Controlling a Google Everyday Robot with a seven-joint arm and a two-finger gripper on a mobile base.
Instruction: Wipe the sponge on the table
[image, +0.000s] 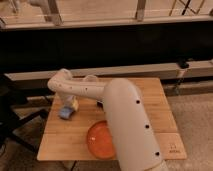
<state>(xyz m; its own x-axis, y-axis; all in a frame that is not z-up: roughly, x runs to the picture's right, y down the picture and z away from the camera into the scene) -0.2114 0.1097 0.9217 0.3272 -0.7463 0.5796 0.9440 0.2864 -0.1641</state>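
Over on the left side of the small light-wood, plank-top counter (156, 100), the little light-blue soft sponge (65, 113) is lying on the wood. The gripper (70, 105) is sitting right down on top of it, though I cannot tell how far it is closed. Moving right, the round orange bowl (97, 141) is resting near the front edge, with the bulky white robot arm (127, 120) crossing over its right side.

No legible text: only an unreadable mark (173, 148) on the table (150, 95) corner, tool (71, 105) at the sponge (65, 113).
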